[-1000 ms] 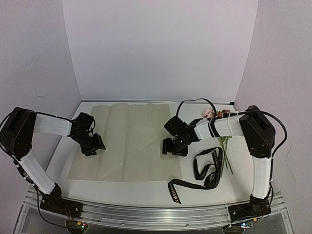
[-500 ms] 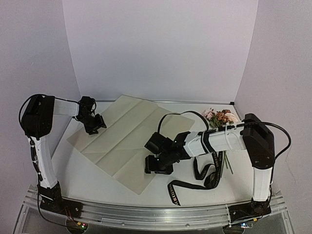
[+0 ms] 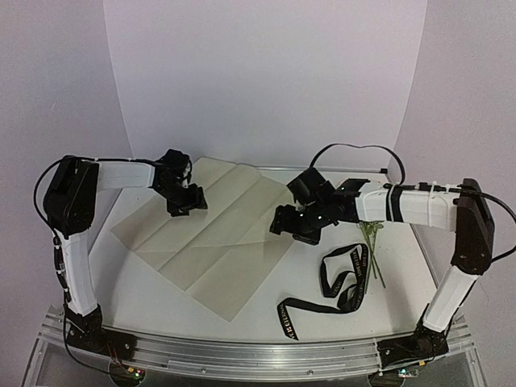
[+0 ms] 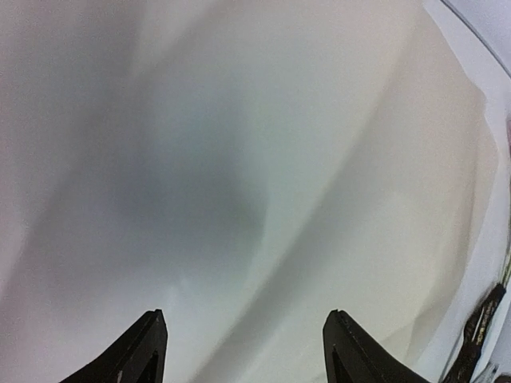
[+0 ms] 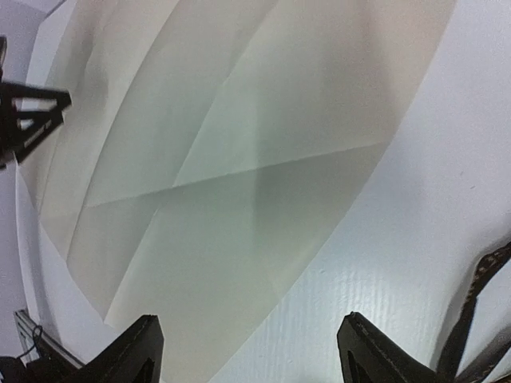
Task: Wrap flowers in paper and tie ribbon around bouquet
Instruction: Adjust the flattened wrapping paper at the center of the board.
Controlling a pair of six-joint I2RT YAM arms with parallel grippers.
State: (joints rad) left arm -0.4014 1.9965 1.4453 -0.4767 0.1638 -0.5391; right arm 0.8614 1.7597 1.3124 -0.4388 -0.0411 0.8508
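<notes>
Pale lilac walls enclose a white desk [image 3: 129,300] where the large tan kraft paper sheet [image 3: 218,234] lies flat, turned cornerwise, with the thin green-stemmed flowers [image 3: 373,242] and the long black lettered ribbon [image 3: 345,278] off it to the right. The left gripper [image 3: 182,203] and right gripper [image 3: 289,228] hover over the paper, jaws spread and empty. Laying out the paper seems to be the step in hand; next, the right arm must grasp the stems and set them on the sheet
</notes>
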